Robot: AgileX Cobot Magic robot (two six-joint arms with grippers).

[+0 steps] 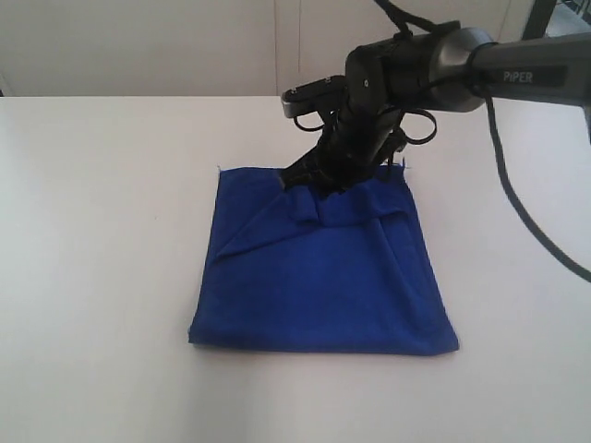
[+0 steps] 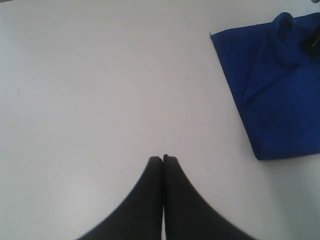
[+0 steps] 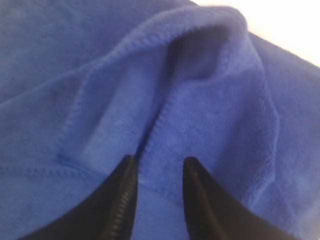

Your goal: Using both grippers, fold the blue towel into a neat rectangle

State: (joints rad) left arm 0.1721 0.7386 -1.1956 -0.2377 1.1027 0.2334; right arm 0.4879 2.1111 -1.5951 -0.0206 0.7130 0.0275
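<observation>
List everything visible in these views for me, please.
Royal-blue soft microfibre towel: one, blue, mid-table, folded, far edge rumpled.
Flat white table: one, white, beneath everything.
Plain pale wall: one, off-white, behind the table.
Thin black cable: one, black, hanging by the right arm.
Right arm: one, dark grey, reaching from the right.
Right hand: one, black, open over the towel's far edge.
Left hand: one, black, shut, above bare table beside the towel.

open table [image 1: 92, 231] left of blue towel [image 1: 323, 286], far edge blocked — right gripper [image 1: 323, 180] there
</observation>
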